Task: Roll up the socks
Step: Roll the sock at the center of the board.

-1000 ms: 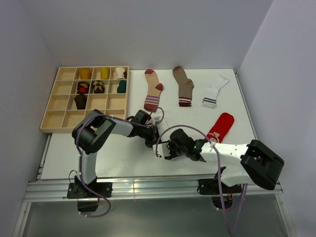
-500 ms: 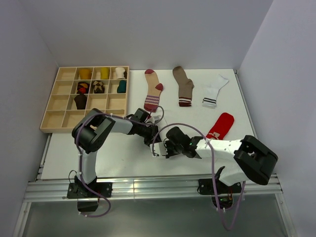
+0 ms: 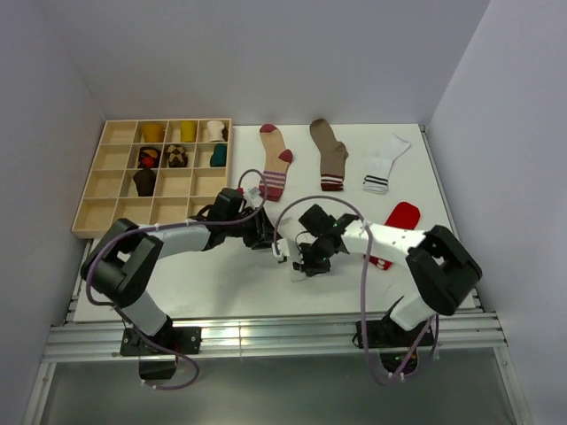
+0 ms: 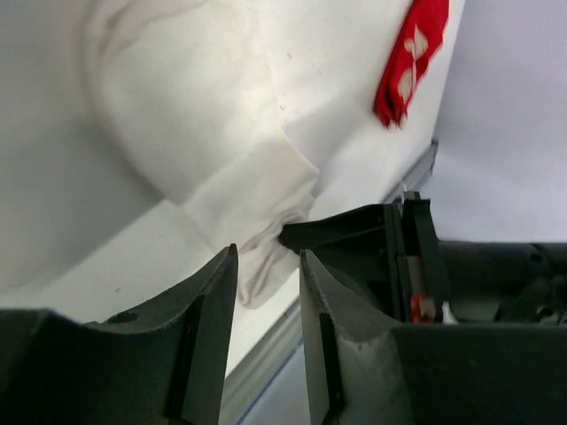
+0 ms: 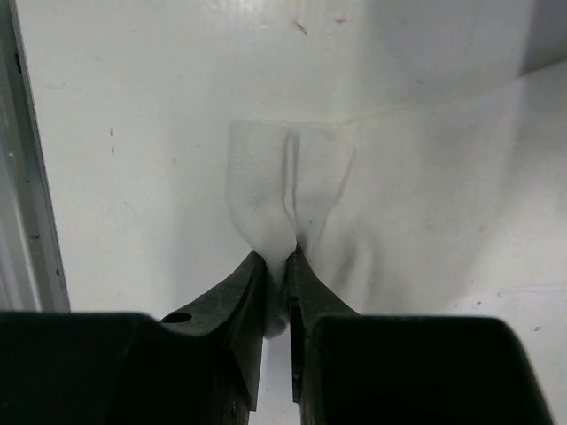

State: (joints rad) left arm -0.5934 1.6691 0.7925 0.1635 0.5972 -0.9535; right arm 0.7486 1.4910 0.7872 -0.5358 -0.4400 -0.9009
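1. right pincer: jaws closed tight on a pinched fold at the edge of the white sock. The sock lies on the table, mid-width and toward the near edge.
2. left pincer: jaws narrowly parted, with nothing gripped between them. It sits low over the table just beside the white sock's bunched end, to the left of the right pincer.
3. red sock: has white marks and lies flat on the table to the right of both pincers, with its middle hidden behind the right arm.
4. Far row, left to right, all flat and apart from one another: beige sock with maroon toe, heel and striped cuff; brown sock with pale striped cuff; banded white sock with dark bands at the cuff.
5. tray: wooden, divided into compartments, at the far left of the table. It has rolled socks in several far compartments.
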